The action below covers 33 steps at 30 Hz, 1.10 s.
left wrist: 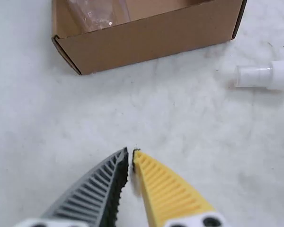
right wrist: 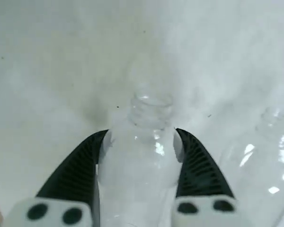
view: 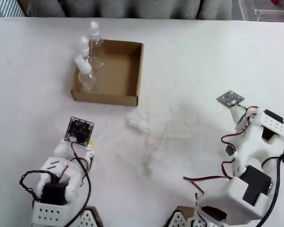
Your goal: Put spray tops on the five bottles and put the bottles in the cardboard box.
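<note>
While your right gripper (right wrist: 142, 134) grips an uncapped bottle (right wrist: 151, 109), capping is in hand: your left gripper (left wrist: 131, 153), fingers pressed together empty, should fetch the loose spray top (view: 138, 125) lying near the cardboard box (view: 106, 98). Seemingly three capped bottles (view: 85, 71) sit in it, a second bare bottle (right wrist: 270, 151) beside the held one, one top.

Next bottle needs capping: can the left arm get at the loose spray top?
Probably yes. The spray top lies on bare table near the cardboard box, nothing between it and the left gripper, which is shut and would need opening.
</note>
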### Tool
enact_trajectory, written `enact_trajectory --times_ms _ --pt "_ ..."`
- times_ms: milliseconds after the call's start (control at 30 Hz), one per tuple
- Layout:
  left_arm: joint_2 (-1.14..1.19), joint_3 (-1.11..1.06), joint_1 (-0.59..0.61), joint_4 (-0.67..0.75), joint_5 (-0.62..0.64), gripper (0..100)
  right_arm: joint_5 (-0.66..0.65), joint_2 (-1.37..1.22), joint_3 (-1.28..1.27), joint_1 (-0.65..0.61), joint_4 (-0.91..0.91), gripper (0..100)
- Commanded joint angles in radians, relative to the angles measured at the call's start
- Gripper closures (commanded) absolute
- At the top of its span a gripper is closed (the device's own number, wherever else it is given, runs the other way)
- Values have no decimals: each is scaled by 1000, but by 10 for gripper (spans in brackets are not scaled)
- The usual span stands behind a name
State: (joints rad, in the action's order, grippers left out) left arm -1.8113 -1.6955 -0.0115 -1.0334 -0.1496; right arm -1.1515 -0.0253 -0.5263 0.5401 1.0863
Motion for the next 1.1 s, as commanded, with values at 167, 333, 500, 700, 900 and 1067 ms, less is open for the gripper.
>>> enact_trajectory --times_ms 167,333,500,700,900,1067 --pt "-7 3 -42 46 2 976 423 180 25 -81 219 981" --pt "-7 21 -107 106 123 976 571 237 -60 -240 219 981" --pt "-2 103 -125 106 180 973 663 285 -83 -361 186 981" --pt "68 222 -208 83 189 972 798 305 -221 -340 -64 981" --pt "455 465 -308 149 319 972 806 295 -247 -308 -128 981" --pt "809 671 -429 192 488 972 806 294 -249 -306 -130 981"
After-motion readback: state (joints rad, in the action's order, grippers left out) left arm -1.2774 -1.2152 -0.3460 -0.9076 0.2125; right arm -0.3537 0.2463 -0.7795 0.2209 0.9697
